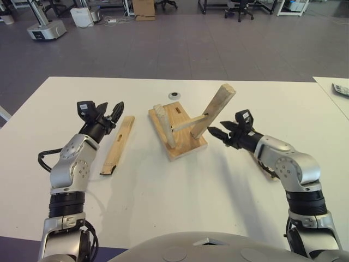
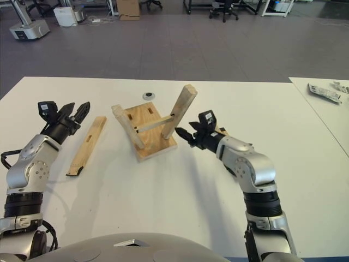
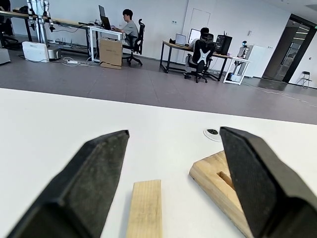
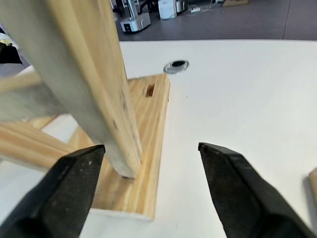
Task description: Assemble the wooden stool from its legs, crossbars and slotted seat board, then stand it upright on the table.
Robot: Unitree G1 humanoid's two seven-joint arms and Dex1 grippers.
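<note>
**Half-built stool, both grippers open and empty**

My right gripper (image 1: 218,131) hovers with its fingers spread wide and holds nothing. It sits at the 3 o'clock edge of the seat board (image 1: 185,146), just beside the foot of the tilted leg (image 1: 216,108).

I judge the main risk to be here. That leg leans hard toward 2 o'clock and looks only partly seated in its slot. A sideways nudge from my fingers (image 4: 64,188) could lever it out, or drag the whole board across the table (image 1: 163,207). The crossbar (image 1: 188,125) ties it to the second leg (image 1: 165,126) at the board's 9 o'clock side. If one leg tips, the other is likely to twist with it.

My left gripper (image 1: 112,107) is also wide open and empty. It hangs above the far end of the loose leg (image 1: 118,144), touching nothing. That leg lies flat at 9 o'clock of the board, near it but apart. Closing too near its tip could make it pivot or slip when lifted.

A sliver of another wooden piece (image 4: 312,181) lies beside my right gripper, mostly hidden. A round cable port (image 1: 174,95) sits at 12 o'clock of the board. The stool is not yet complete or upright.
</note>
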